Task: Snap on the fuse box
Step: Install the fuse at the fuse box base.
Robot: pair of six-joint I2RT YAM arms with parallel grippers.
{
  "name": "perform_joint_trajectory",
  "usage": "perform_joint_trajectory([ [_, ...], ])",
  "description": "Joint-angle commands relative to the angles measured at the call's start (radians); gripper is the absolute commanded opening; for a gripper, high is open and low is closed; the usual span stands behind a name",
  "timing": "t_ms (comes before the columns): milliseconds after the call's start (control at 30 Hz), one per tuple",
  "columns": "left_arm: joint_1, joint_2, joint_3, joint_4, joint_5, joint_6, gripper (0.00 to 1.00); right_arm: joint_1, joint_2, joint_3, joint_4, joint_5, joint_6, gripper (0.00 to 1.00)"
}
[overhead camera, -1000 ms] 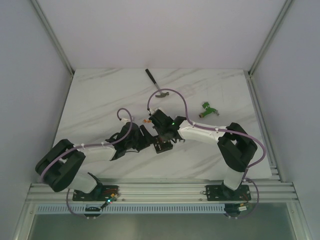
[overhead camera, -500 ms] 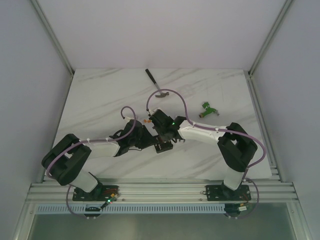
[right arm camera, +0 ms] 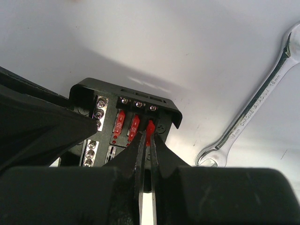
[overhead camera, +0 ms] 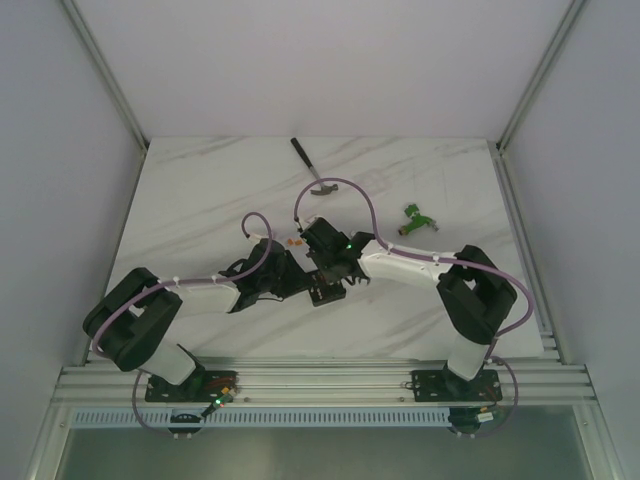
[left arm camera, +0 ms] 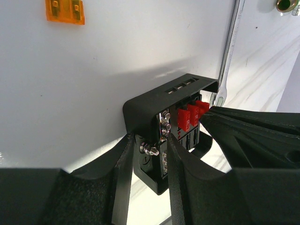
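The fuse box (overhead camera: 322, 291) is a small black box lying on the white table between both grippers. In the left wrist view the fuse box (left arm camera: 152, 105) shows red fuses (left arm camera: 188, 117) in a row. My left gripper (left arm camera: 147, 164) has one finger on each side of the box's near wall and is shut on it. In the right wrist view my right gripper (right arm camera: 150, 140) is shut on the rightmost red fuse (right arm camera: 150, 129), which sits in the fuse box (right arm camera: 101, 91). From above, my left gripper (overhead camera: 298, 281) and right gripper (overhead camera: 331, 277) meet at the box.
A steel wrench (right arm camera: 253, 115) lies just right of the box; it also shows in the left wrist view (left arm camera: 228, 56). A loose orange fuse (left arm camera: 65, 10) lies beyond the box. A green connector piece (overhead camera: 416, 220) sits at the right.
My left gripper has closed on the fuse box. The right arm and the box have stayed where they were.
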Motion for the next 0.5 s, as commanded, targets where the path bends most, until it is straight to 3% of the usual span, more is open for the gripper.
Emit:
perform_joint_trajectory([
  [0,0.012,0.024,-0.016,-0.145,-0.097,0.023,0.35,-0.029,0.049,-0.086,-0.133,0.011,-0.047,0.0],
  [467,0.014,0.022,-0.019,-0.147,-0.098,0.026,0.35,-0.061,0.01,-0.079,-0.068,0.039,0.024,0.0],
])
